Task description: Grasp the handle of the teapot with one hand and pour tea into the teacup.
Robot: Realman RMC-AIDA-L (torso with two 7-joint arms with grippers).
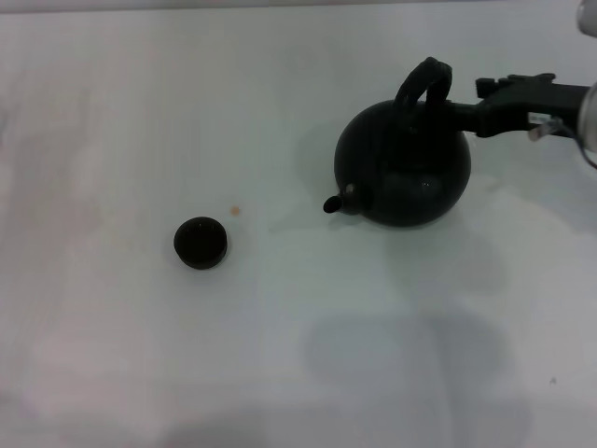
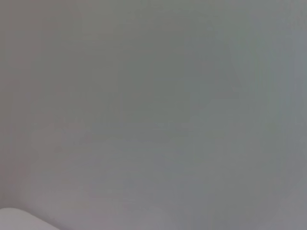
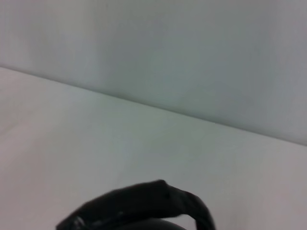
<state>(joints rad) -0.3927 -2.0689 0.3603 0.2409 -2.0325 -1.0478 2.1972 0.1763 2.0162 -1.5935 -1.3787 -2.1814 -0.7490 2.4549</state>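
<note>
Light was soft and even over the pale bench (image 1: 140, 355). Broad faint shadows lay toward the near edge. The teapot (image 1: 403, 168) showed small dull highlights. Left wrist view was a featureless grey blur; the handle (image 3: 139, 206) was out of its view.

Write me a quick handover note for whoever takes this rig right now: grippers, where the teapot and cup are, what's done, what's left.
Right gripper: at the handle from the right side; opening to let go.
Left gripper: not in view.
Teapot: upright on the table, right of centre, spout pointing towards the teacup.
Teacup: on the table, well left of the spout, apart from it.
Done: arm brought to the handle.
Left: finish letting go of the handle, draw the right arm away.
</note>
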